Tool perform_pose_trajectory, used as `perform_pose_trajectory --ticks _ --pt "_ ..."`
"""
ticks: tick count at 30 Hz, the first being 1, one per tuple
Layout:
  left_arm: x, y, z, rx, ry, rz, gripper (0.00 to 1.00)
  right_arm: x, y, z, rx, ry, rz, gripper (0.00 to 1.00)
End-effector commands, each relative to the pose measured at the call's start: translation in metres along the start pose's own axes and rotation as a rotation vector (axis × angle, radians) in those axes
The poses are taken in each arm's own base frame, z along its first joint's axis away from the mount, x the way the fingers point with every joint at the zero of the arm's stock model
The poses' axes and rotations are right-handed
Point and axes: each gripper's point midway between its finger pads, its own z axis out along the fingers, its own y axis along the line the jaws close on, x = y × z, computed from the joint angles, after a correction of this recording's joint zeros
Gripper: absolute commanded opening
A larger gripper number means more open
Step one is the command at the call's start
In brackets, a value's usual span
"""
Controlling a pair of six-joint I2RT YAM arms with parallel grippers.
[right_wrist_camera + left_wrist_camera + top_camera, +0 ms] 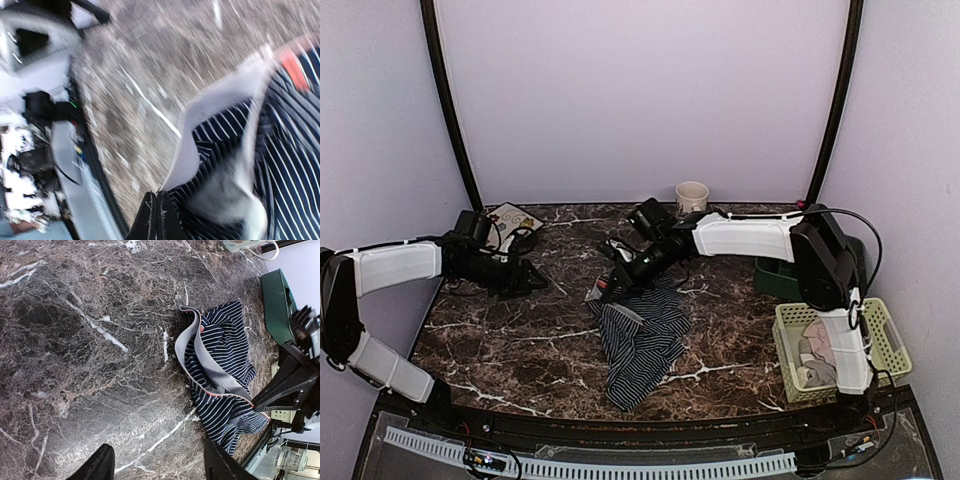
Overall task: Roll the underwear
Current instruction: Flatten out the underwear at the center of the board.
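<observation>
- Find the navy striped underwear (640, 340) crumpled at mid-counter (500, 340), with its grey waistband (184, 342) turned up along the far edge. See also a pinkish garment (813, 352) lying in the cream basket (892, 345) at the right.
- Note the right jaws pressed together right at that waistband; cannot tell through the blur whether cloth is caught between them.
- Note the left jaws apart over bare counter, well left of the garment, holding nothing.
- Before rolling, spread it flat: draw the waistband outward gently and pin the opposite edge with the left jaws.
- Roll tightly and evenly from one end; avoid dragging the whole heap.
</observation>
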Motion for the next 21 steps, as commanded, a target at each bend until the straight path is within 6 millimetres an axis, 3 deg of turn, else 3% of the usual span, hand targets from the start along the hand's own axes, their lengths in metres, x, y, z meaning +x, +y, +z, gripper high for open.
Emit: perform_pose_trajectory --ticks 1,3,5,6,10,13,16,21 --pt "-0.008 0.002 -0.013 -0.027 -0.033 -0.019 0.63 -0.064 0.060 0.016 -0.283 -0.131 0.015 0.00" --pt "-0.012 0.008 -0.018 -0.036 -0.055 -0.050 0.64 -0.079 0.076 0.032 -0.387 -0.112 0.028 0.04" --pt "-0.012 0.011 -0.023 -0.045 -0.067 -0.057 0.65 -0.081 0.081 0.044 -0.433 -0.068 0.044 0.38" --pt "-0.012 0.010 -0.025 -0.048 -0.070 -0.055 0.65 -0.079 0.080 0.044 -0.438 -0.066 0.042 0.46" --pt "-0.007 0.007 -0.033 -0.045 -0.082 -0.047 0.67 -0.075 0.086 0.005 -0.477 -0.164 0.006 0.67" --pt "-0.004 -0.013 -0.039 0.055 -0.095 0.004 0.67 -0.079 0.079 -0.034 -0.451 -0.250 -0.003 0.63" --pt "0.005 -0.034 -0.039 0.131 -0.073 0.083 0.67 -0.075 0.054 -0.065 -0.322 -0.317 -0.004 0.56" --pt "0.021 -0.084 -0.023 0.217 -0.013 0.253 0.66 -0.050 -0.043 -0.078 0.042 -0.310 0.106 0.35"
